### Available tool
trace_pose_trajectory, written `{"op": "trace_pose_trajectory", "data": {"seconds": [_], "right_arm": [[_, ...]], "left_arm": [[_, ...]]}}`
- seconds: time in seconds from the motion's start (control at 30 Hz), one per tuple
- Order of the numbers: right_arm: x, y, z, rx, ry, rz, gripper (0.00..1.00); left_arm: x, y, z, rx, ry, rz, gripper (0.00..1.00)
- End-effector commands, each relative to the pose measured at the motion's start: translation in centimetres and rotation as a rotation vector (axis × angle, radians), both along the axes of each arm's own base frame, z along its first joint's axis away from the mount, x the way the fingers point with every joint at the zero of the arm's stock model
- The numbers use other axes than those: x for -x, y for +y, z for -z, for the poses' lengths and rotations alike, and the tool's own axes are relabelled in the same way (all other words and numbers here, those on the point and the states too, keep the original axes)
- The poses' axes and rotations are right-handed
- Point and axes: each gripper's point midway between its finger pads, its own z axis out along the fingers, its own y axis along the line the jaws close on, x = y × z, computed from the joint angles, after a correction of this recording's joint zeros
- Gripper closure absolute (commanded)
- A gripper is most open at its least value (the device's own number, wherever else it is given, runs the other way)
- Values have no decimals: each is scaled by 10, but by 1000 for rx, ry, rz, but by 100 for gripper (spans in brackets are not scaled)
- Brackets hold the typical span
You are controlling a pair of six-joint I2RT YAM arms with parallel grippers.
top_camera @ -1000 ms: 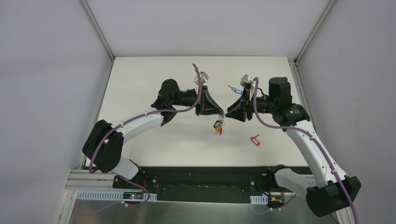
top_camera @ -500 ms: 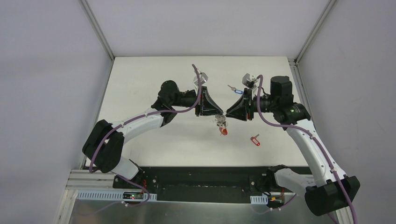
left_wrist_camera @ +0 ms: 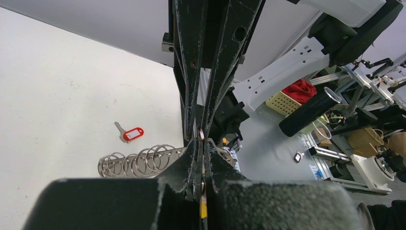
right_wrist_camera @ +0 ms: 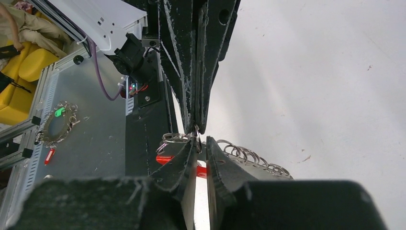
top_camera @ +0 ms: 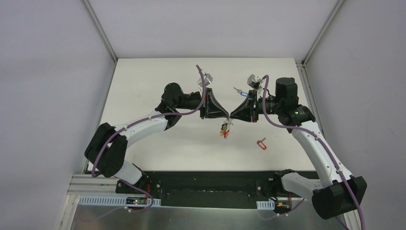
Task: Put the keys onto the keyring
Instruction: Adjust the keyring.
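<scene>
One steel-grey keyring (top_camera: 224,130) with a row of steel rings hangs at 6 o'clock of the left gripper (top_camera: 227,118), clamped tight on it. The right gripper (top_camera: 232,116) stands a sliver open, contact unclear

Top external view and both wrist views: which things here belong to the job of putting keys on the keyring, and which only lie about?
Belong to the job:
keyring, held up above the table
red-tagged key, on the table
blue-tagged key, on the table

Only lying about, beyond the table:
yellow basket
black roll
ring bunch with a green tag
</scene>
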Motion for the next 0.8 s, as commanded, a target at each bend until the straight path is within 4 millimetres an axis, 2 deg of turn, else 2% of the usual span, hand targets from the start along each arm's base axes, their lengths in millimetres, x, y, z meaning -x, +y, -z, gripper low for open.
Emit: {"op": "trace_pose_trajectory", "data": {"seconds": [0.0,0.07,0.13,0.3,0.47,0.53,0.77], "right_arm": [[1,4,-5,-37,-16,-33,87],[3,5,-5,-41,-12,-41,91],[3,5,-7,-42,-20,-43,100],[2,3,-5,50,-70,-17,100],[5,6,15,182,-91,-21,100],[5,7,21,213,-93,-25,100],[4,12,23,232,-92,-31,100]], "left_arm": [[-1,0,-21,69,-58,-7,100],[-2,0,-22,74,-56,-11,100],[-3,0,-22,73,-55,-13,100],[-4,1,-8,6,-98,-10,100],[-9,6,9,-158,-129,-44,86],[-11,7,9,-177,-131,-52,82],[-11,3,18,-221,-125,-42,76]]}}
